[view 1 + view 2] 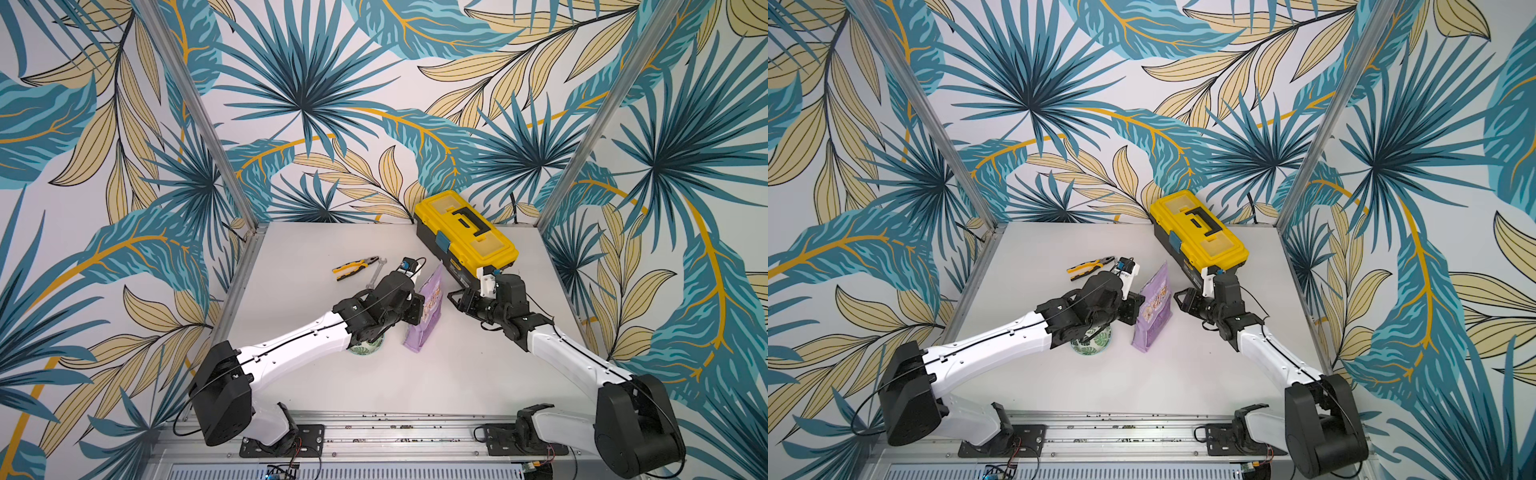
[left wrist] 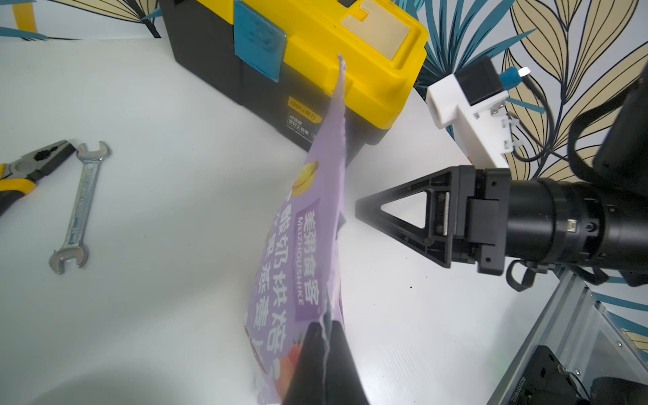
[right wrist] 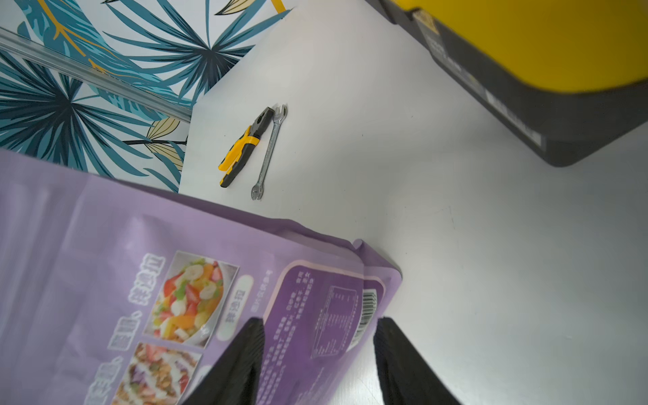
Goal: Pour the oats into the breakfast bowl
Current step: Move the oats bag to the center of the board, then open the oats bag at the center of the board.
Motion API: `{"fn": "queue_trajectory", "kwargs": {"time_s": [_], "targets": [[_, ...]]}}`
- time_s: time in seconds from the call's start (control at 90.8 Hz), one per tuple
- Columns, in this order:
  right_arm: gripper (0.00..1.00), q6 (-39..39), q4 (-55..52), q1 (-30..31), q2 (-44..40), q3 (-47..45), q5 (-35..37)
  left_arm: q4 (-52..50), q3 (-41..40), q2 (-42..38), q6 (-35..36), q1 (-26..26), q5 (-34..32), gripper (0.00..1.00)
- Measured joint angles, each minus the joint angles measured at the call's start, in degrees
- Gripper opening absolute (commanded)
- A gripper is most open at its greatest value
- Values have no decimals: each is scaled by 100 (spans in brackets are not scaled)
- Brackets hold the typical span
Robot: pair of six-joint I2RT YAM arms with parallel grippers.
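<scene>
The white table [image 1: 457, 382] carries a yellow-and-black toolbox [image 1: 465, 232] at its far right. Yellow-handled pliers [image 1: 353, 266] and a steel wrench [image 1: 377, 272] lie side by side toward the far left. A purple pouch [image 1: 424, 320] stands near the middle. Just left of it sits the leaf-patterned bowl [image 1: 368, 348], partly hidden.

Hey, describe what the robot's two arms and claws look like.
The left arm and right arm have white shells with black joints and black shoulder housings. A thin black cable runs along each. The left claw and right claw are black with tapered fingers; the right's are open triangular frames. A white bracket carries a black wrist camera.
</scene>
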Motion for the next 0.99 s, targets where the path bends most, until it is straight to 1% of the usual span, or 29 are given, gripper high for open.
{"fn": "queue_trajectory", "kwargs": {"time_s": [0.088, 0.198, 0.253, 0.319, 0.496, 0.716, 0.804, 0.991], "targets": [[56, 0, 15, 0, 164, -76, -2, 85, -37, 4, -140, -138, -188, 21], [56, -9, 4, 0, 260, -111, 70, 358, -31, -33, -166, -149, -323, 42], [56, -31, 0, 0, 260, -120, 155, 389, 7, -68, -157, -149, -354, 49], [56, -74, -4, 0, 260, -129, 262, 356, 87, -118, -66, -133, -352, 52], [56, -184, -26, 0, 260, -164, 439, -24, 555, -284, 293, -55, -107, 54], [57, -367, -142, 0, 256, -216, 457, -938, 1202, -387, 863, 409, 793, 51], [57, -439, -227, 0, 256, -216, 455, -1460, 1537, -205, 1156, 535, 1156, 47], [57, -505, -308, 0, 256, -216, 452, -2317, 2229, 485, 1690, 584, 1685, 37]]}}
